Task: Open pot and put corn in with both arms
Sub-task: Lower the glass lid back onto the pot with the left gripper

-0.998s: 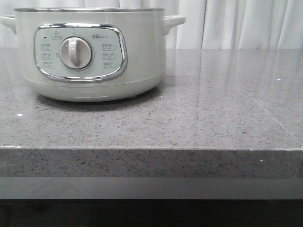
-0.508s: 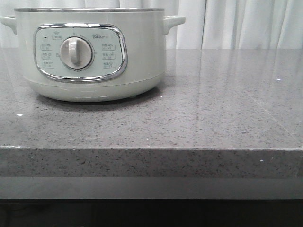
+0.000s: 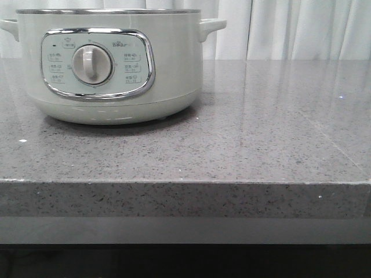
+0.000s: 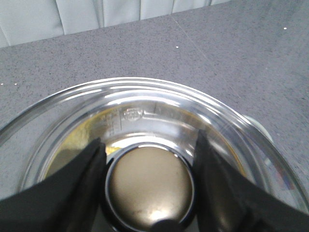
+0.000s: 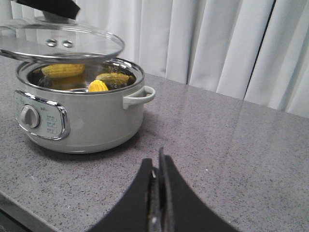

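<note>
The pale grey-green pot (image 3: 116,75) stands at the left of the counter, its dial facing front. In the right wrist view the pot (image 5: 82,116) is uncovered, and its glass lid (image 5: 58,46) hovers level just above the rim. My left gripper (image 4: 149,140) is shut on the lid's round knob (image 4: 149,186). A yellow corn cob (image 5: 98,86) lies inside the pot. Other yellow shapes on the shiny inner wall may be cobs or reflections. My right gripper (image 5: 155,162) is shut and empty, well above the counter to the pot's right. Neither gripper shows in the front view.
The grey speckled counter (image 3: 261,127) stretches to the right of the pot, and its front edge (image 3: 185,182) is near. White curtains (image 5: 217,43) hang close behind. The pot's side handle (image 5: 140,96) sticks out toward my right gripper.
The pot has shifted a few pixels left in the front view. Nothing else differs.
</note>
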Available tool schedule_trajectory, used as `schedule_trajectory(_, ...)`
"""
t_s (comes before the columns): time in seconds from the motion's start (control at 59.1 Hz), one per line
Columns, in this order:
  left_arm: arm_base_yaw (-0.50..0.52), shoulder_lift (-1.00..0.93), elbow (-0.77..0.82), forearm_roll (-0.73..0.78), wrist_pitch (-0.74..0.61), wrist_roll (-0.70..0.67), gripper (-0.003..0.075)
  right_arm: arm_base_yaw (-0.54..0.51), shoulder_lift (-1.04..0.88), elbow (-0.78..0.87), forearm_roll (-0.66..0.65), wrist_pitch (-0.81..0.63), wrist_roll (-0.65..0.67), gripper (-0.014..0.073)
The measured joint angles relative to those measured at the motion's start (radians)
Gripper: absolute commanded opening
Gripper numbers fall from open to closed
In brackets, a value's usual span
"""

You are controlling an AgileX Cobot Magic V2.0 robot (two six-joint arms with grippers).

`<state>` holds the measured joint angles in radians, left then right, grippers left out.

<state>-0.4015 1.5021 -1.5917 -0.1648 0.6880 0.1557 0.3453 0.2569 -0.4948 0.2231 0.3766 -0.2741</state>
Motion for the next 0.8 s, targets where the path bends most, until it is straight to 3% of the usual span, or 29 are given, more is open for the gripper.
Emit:
schedule_trajectory(0.237,0.0,0.097,-0.014,0.0,-0.041,0.002,0.0117,0.0,0.0,0.0,0.0,0.002,0.0,-0.0068)
schedule_trajectory(0.795,0.0,0.101,-0.014,-0.021,-0.068,0.002,0.0122,0.0,0.0,0.0,0.0,0.002,0.0,-0.0068)
